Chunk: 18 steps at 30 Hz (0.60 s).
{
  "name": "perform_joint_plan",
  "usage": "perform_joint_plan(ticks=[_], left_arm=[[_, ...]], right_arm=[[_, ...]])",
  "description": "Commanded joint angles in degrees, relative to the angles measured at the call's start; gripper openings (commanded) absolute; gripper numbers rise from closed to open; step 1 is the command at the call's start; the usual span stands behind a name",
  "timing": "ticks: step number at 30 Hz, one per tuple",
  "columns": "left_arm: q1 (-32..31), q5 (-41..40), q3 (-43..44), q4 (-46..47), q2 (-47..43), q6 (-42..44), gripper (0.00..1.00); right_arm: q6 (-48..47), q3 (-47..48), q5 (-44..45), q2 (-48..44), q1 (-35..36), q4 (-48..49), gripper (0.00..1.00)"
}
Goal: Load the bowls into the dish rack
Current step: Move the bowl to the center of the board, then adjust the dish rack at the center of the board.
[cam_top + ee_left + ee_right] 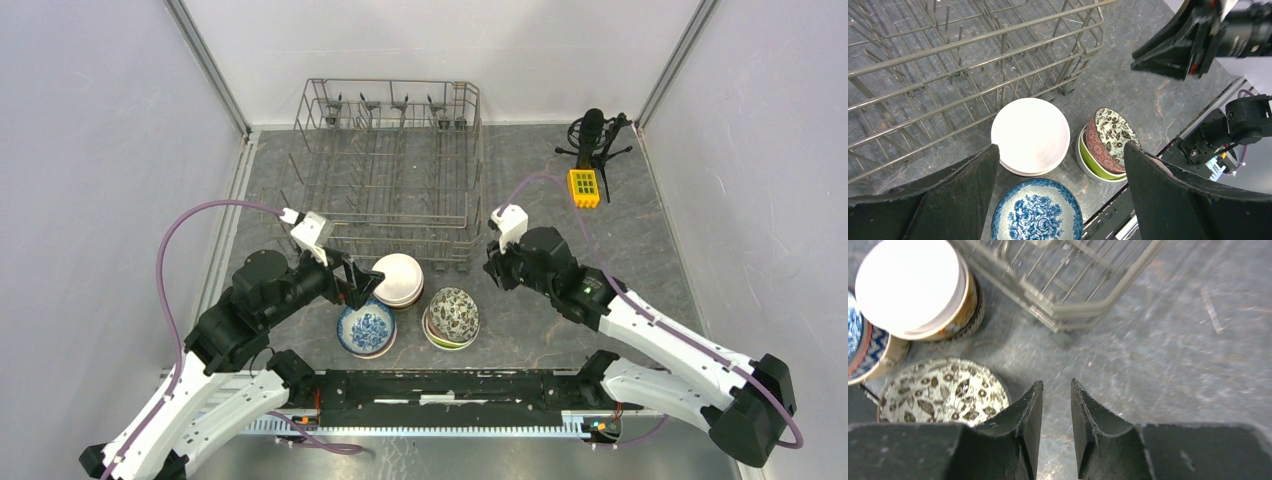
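Note:
The grey wire dish rack (385,170) stands at the back of the table with no bowl inside it. In front of it sit three groups of bowls: a white-topped stack (398,278), a blue-and-white floral bowl (365,328), and a leaf-patterned bowl on a lime green one (452,316). My left gripper (365,283) hovers wide open over the white (1030,135) and blue (1037,210) bowls, holding nothing. My right gripper (1055,385) hangs over bare table right of the leaf-patterned bowl (943,390), its jaws a narrow gap apart with nothing between them.
A microphone on a tripod (595,135) and a yellow box (584,187) stand at the back right. A black rail (450,385) runs along the near edge in front of the bowls. The rack's front corner (1063,275) is just ahead of my right gripper.

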Motion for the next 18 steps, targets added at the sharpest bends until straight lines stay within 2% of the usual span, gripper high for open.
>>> perform_joint_plan(ticks=[1,5,9,13,18], left_arm=[[0.3,0.6,0.0,1.2,0.7,-1.4,1.0],[0.3,0.3,0.0,1.1,0.9,-1.3,1.0],[0.3,-0.7,0.0,1.1,1.1,-1.3,1.0],[0.3,-1.5,-0.1,1.0,0.9,-1.5,1.0],[0.3,-1.9,0.0,0.7,0.9,-1.5,1.0]], right_arm=[[-2.0,9.0,9.3,0.8,0.1,-5.3,0.36],[-3.3,16.5,13.1,4.1,0.1,-5.9,0.47],[-4.2,24.5,15.3,9.4,0.1,-5.5,0.52],[-5.2,31.7,18.7,15.9,-0.5,-4.6,0.62],[-4.8,40.6,19.8,25.3,-4.2,-3.7,0.69]])
